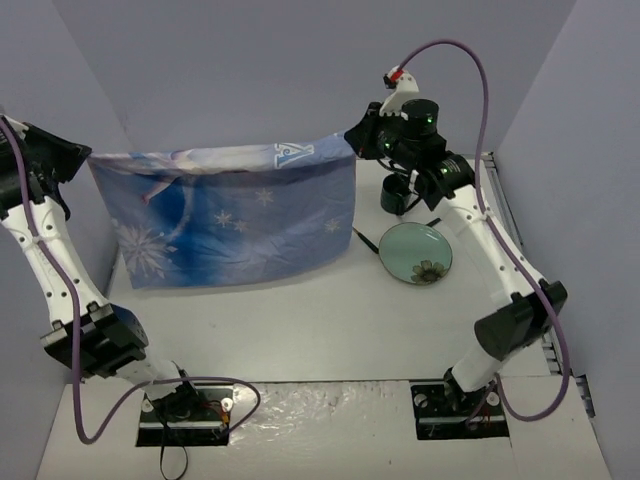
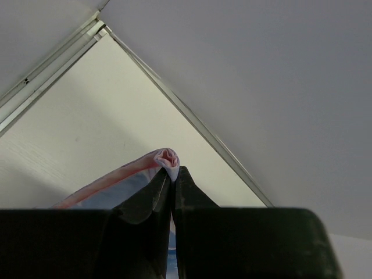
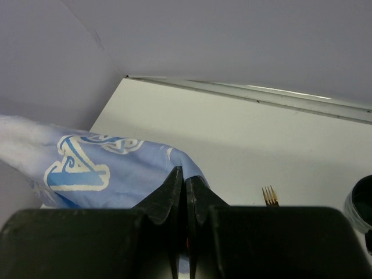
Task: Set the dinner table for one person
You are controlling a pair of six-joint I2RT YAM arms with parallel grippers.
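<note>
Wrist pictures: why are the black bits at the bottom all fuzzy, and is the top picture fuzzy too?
Left wrist view: the left pincer sits right by the lens, so it looks dark and soft. Right wrist view: the right pincer is fuzzy too, yet the fork tips look sharp. Top view: soft even light, the placemat sharp.

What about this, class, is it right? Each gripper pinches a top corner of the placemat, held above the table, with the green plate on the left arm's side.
No. The green plate sits on the right arm's side, as the top external view shows. The left gripper and right gripper pinch top corners of the placemat above the table.
</note>
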